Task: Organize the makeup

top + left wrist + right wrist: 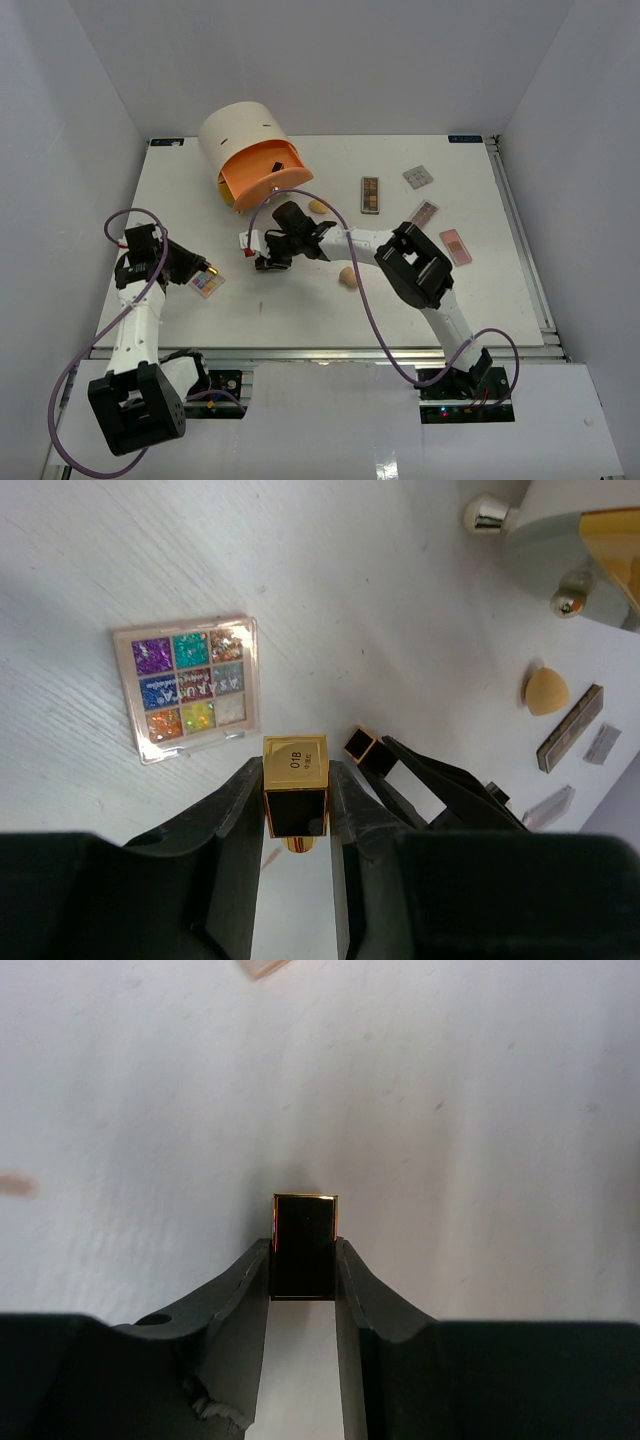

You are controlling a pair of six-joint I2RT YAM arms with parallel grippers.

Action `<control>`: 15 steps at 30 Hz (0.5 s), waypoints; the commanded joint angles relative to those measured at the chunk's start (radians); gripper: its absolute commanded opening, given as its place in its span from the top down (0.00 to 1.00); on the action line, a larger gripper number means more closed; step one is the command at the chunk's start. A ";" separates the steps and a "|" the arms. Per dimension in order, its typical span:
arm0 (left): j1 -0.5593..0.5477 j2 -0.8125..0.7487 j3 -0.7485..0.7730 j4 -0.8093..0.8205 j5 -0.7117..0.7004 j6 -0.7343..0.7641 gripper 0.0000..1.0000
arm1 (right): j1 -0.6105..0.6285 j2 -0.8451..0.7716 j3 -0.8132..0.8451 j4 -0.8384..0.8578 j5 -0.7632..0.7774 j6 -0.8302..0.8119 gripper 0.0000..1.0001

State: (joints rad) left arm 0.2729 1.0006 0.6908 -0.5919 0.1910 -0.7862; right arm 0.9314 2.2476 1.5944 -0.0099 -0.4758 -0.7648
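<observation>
While the left hand (297, 772) is clamped on a gold lipstick (295, 798) just beside the glitter palette (188, 685), the right hand (303, 1260) is clamped on a black cap (304, 1225) above the tabletop (450, 1110). The step in hand is probably recapping. The next move calls for square alignment of cap and tube.

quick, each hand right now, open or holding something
Left hand: closed on a gold and black tube.
Right hand: closed on a black gold-rimmed piece.

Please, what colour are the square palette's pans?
The pink-framed square palette holds multicoloured glitter; left wrist view.
</observation>
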 commanded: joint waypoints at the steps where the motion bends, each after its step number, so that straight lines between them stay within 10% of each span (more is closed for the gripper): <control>1: 0.005 -0.044 -0.021 0.015 0.106 -0.022 1.00 | 0.004 -0.140 -0.097 -0.037 -0.042 0.069 0.90; 15: 0.005 -0.207 -0.062 0.119 0.352 -0.013 1.00 | 0.006 -0.535 -0.392 -0.051 -0.257 0.358 0.92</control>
State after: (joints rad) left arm 0.2732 0.8774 0.6569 -0.5681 0.4050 -0.8147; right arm 0.9325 1.8258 1.2559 -0.0635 -0.6012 -0.5534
